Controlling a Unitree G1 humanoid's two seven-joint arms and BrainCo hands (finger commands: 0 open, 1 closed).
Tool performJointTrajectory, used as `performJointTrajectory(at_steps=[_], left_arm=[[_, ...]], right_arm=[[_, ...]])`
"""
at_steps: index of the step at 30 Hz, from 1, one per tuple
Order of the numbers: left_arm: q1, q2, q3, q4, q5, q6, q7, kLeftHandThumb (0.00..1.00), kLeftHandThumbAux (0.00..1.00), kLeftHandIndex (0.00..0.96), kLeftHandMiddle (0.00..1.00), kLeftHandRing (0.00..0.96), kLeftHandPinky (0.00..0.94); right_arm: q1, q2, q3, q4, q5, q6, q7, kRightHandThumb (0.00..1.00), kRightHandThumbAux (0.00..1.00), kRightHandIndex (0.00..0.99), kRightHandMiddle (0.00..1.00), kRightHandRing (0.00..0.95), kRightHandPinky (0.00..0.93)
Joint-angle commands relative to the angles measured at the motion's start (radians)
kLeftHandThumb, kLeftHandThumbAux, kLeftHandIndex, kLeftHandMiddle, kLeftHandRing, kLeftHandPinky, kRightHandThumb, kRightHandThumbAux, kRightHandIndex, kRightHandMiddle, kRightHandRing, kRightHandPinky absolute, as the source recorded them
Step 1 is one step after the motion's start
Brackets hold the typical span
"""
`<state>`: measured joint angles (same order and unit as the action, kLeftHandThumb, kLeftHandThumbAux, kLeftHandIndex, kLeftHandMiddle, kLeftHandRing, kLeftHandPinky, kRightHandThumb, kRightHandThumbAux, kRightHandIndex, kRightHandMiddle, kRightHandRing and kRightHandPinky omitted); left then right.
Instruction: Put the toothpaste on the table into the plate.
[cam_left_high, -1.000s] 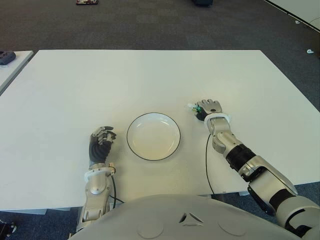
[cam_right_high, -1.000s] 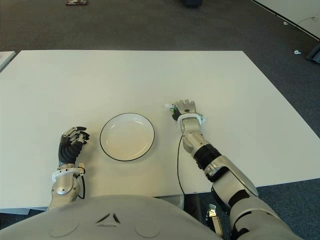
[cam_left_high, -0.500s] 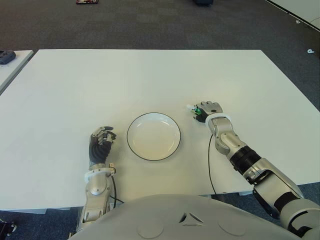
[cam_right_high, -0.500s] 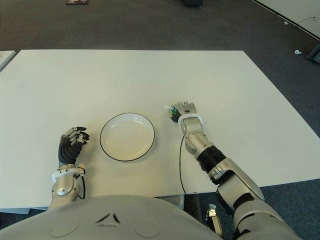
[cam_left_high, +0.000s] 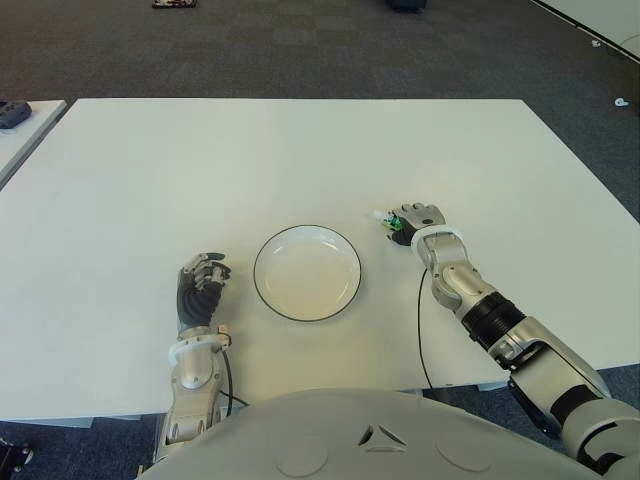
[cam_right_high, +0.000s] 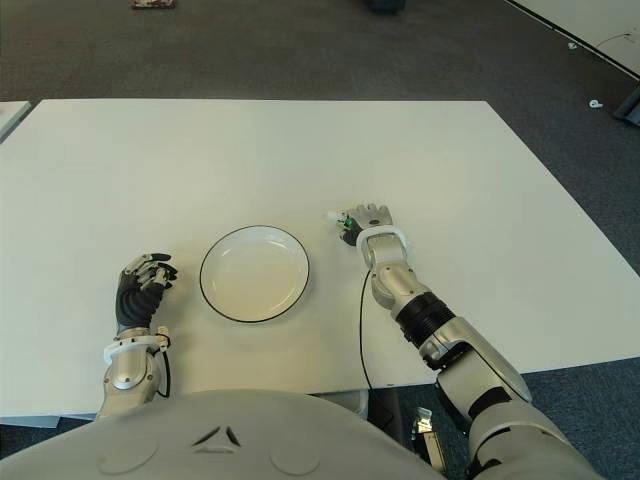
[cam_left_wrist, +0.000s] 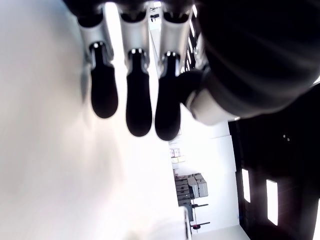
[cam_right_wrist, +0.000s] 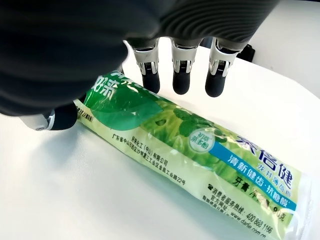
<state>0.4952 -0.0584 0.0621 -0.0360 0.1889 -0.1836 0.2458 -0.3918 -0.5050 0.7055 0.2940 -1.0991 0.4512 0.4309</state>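
Observation:
The toothpaste is a green and white tube lying flat on the white table. My right hand hovers over it, just right of the plate. Only the tube's white end pokes out from under the hand on the plate side. In the right wrist view three fingertips stand just past the tube's far edge and the thumb sits by its green end, not clamped on it. The white plate with a dark rim holds nothing. My left hand shows left of the plate, fingers curled, holding nothing.
A small dark object lies on a neighbouring table at the far left. A thin black cable hangs along my right forearm. The table's front edge runs close to my body, and dark carpet lies beyond its far edge.
My right hand has shifted slightly over the toothpaste and its fingers have stayed open. The tube, the plate and my left hand have not moved.

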Motion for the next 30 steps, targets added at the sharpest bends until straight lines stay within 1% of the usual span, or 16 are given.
performJointTrajectory(at_steps=[1, 6, 9, 11, 12, 13, 15, 16, 17, 18, 19, 21, 23, 24, 25, 30], left_arm=[[0.013, 0.0, 0.002, 0.005, 0.008, 0.047, 0.005, 0.701, 0.718, 0.429, 0.576, 0.573, 0.558], [0.012, -0.002, 0.003, -0.006, 0.019, 0.084, 0.012, 0.703, 0.718, 0.43, 0.572, 0.576, 0.556], [0.012, -0.004, 0.003, -0.014, 0.02, 0.098, 0.013, 0.703, 0.718, 0.429, 0.568, 0.573, 0.55], [0.014, -0.006, 0.003, -0.021, 0.015, 0.104, 0.012, 0.702, 0.718, 0.429, 0.567, 0.57, 0.545], [0.016, -0.009, 0.004, -0.026, 0.009, 0.108, 0.01, 0.702, 0.718, 0.429, 0.567, 0.568, 0.542], [0.018, -0.011, 0.005, -0.029, 0.005, 0.111, 0.009, 0.702, 0.718, 0.429, 0.568, 0.566, 0.54], [0.018, -0.012, 0.005, -0.03, 0.002, 0.107, 0.009, 0.701, 0.718, 0.429, 0.569, 0.564, 0.538], [0.017, -0.011, 0.005, -0.029, 0.002, 0.102, 0.009, 0.701, 0.718, 0.429, 0.567, 0.564, 0.543], [0.017, -0.012, 0.007, -0.028, -0.004, 0.1, 0.006, 0.701, 0.718, 0.429, 0.566, 0.564, 0.545], [0.017, -0.013, 0.01, -0.027, -0.012, 0.099, 0.003, 0.701, 0.718, 0.429, 0.565, 0.564, 0.549], [0.017, -0.014, 0.012, -0.027, -0.018, 0.099, 0.0, 0.701, 0.718, 0.429, 0.564, 0.562, 0.548], [0.016, -0.014, 0.014, -0.024, -0.024, 0.093, 0.0, 0.702, 0.718, 0.429, 0.564, 0.56, 0.547], [0.016, -0.012, 0.015, -0.019, -0.026, 0.076, 0.002, 0.702, 0.718, 0.429, 0.563, 0.559, 0.547], [0.016, -0.012, 0.016, -0.017, -0.032, 0.067, 0.0, 0.702, 0.718, 0.429, 0.563, 0.558, 0.547], [0.017, -0.013, 0.017, -0.015, -0.036, 0.062, -0.002, 0.702, 0.718, 0.429, 0.563, 0.559, 0.553], [0.016, -0.014, 0.019, -0.013, -0.054, 0.06, -0.008, 0.703, 0.717, 0.429, 0.566, 0.56, 0.553]], right_arm=[[0.018, -0.003, 0.006, 0.009, -0.009, -0.018, 0.036, 0.603, 0.212, 0.0, 0.0, 0.0, 0.0], [0.013, 0.002, 0.005, 0.014, -0.018, -0.019, 0.036, 0.608, 0.231, 0.0, 0.0, 0.0, 0.0], [0.004, 0.01, 0.001, 0.032, -0.018, -0.022, 0.021, 0.613, 0.247, 0.0, 0.0, 0.0, 0.0], [0.001, 0.015, -0.003, 0.044, -0.017, -0.025, 0.003, 0.618, 0.278, 0.0, 0.0, 0.0, 0.037], [0.001, 0.019, -0.006, 0.05, -0.017, -0.025, -0.012, 0.633, 0.298, 0.025, 0.053, 0.061, 0.109], [0.002, 0.022, -0.008, 0.053, -0.017, -0.024, -0.021, 0.655, 0.31, 0.077, 0.15, 0.166, 0.205], [0.004, 0.029, -0.016, 0.059, -0.016, -0.021, -0.043, 0.675, 0.32, 0.123, 0.235, 0.258, 0.29], [0.006, 0.033, -0.02, 0.061, -0.014, -0.018, -0.053, 0.687, 0.333, 0.217, 0.273, 0.29, 0.324], [0.002, 0.039, -0.024, 0.071, -0.012, -0.015, -0.065, 0.691, 0.337, 0.251, 0.287, 0.302, 0.337], [0.001, 0.045, -0.031, 0.077, -0.008, -0.01, -0.077, 0.705, 0.349, 0.32, 0.332, 0.347, 0.389], [-0.001, 0.049, -0.035, 0.081, -0.006, -0.008, -0.084, 0.711, 0.472, 0.361, 0.376, 0.391, 0.433], [0.0, 0.056, -0.042, 0.086, -0.002, -0.006, -0.097, 0.718, 0.579, 0.397, 0.422, 0.441, 0.481], [-0.001, 0.063, -0.053, 0.095, 0.002, -0.007, -0.117, 0.722, 0.645, 0.421, 0.474, 0.502, 0.54], [-0.004, 0.067, -0.059, 0.104, 0.006, -0.008, -0.131, 0.723, 0.655, 0.424, 0.486, 0.517, 0.554], [-0.005, 0.071, -0.064, 0.111, 0.008, -0.009, -0.141, 0.724, 0.668, 0.429, 0.515, 0.552, 0.587], [0.01, 0.092, -0.097, 0.122, 0.029, -0.008, -0.214, 0.726, 0.689, 0.437, 0.592, 0.63, 0.646]])
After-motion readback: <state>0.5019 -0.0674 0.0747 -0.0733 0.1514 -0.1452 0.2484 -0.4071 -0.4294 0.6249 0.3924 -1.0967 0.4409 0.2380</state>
